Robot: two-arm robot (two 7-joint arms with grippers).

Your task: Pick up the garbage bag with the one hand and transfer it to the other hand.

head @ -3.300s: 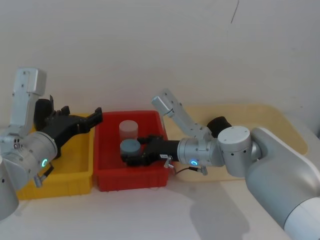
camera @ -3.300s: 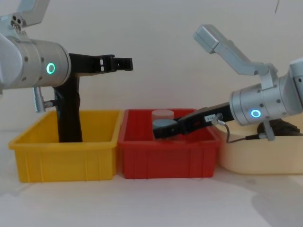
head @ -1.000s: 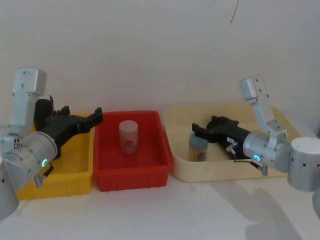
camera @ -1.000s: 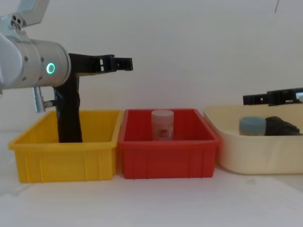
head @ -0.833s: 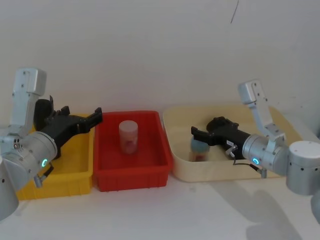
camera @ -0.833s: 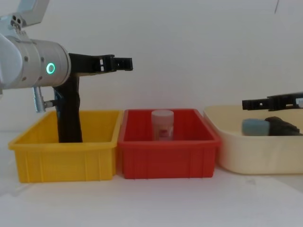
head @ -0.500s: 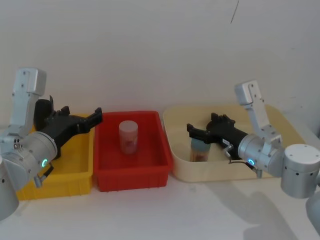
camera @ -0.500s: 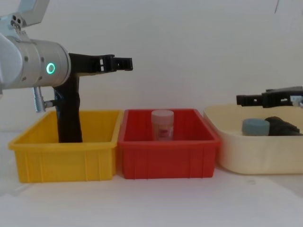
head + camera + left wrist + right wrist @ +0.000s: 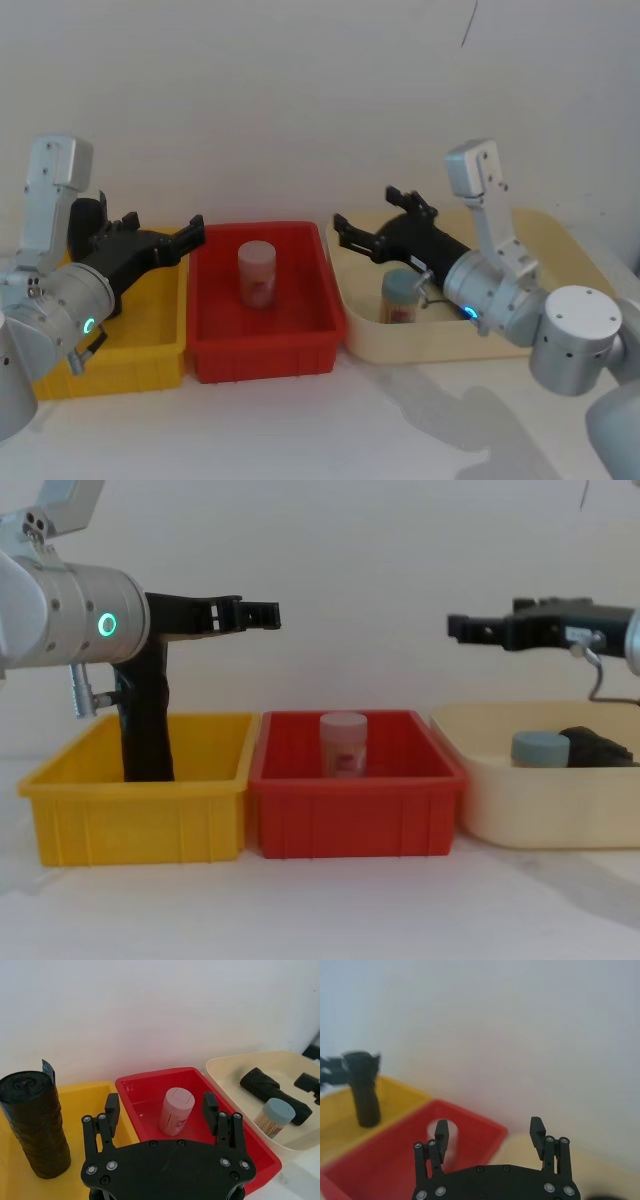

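Presently, one moment of the bench, labelled:

Left gripper (image 9: pixel 159 1110): fingers spread, holding nothing; it hangs above the yellow bin (image 9: pixel 150 345), pointing toward the red bin (image 9: pixel 262 355).
Garbage bag (image 9: pixel 36 1125): a thick black roll standing upright in the yellow bin, beside and behind the left gripper, apart from its fingers.
Right gripper (image 9: pixel 368 225): fingers spread and empty; raised above the near-left rim of the cream tray (image 9: pixel 560 235), pointing toward the red bin.
Pale jar (image 9: pixel 257 273): upright in the red bin, ahead of both grippers and lower than either.
Blue-lidded jar (image 9: pixel 400 296): upright in the cream tray, below the right gripper.
Crinkled black roll (image 9: pixel 270 1093): lying in the cream tray, just beside the blue-lidded jar.
Surface: white tabletop (image 9: pixel 330 425); the yellow bin, red bin and cream tray stand in a row, side by side.
Room: plain white wall (image 9: pixel 300 100) close behind the bins, with a thin dark line high up.
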